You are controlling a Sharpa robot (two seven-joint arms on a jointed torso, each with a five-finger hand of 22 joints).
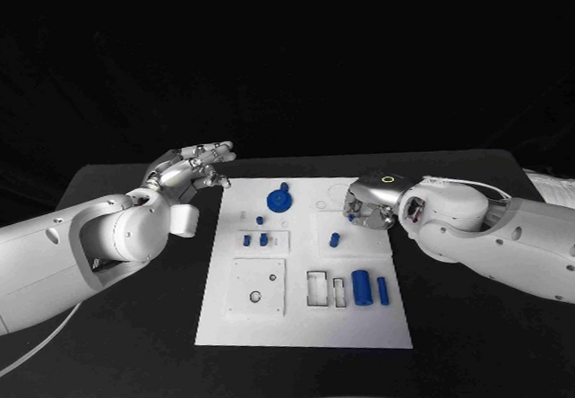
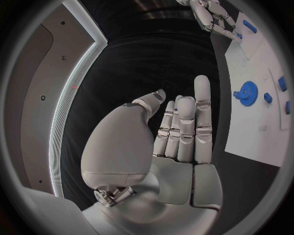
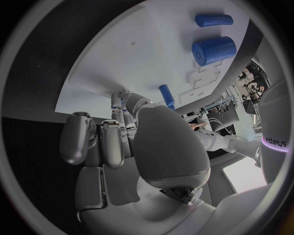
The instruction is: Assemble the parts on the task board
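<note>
While the white task board lies mid-worktop in the head view, we see the left hand spread beside its far corner and the right hand over its right edge. Our left wrist view shows straight, empty fingers near the blue gear. Our right wrist view shows fingers curled above the board beside a small blue peg; they pinch another small blue part.

right hand above task board, blue parts

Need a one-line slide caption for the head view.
Left hand open beside the white task board; right hand hovers over its upper right, blue parts spread across it.
</note>
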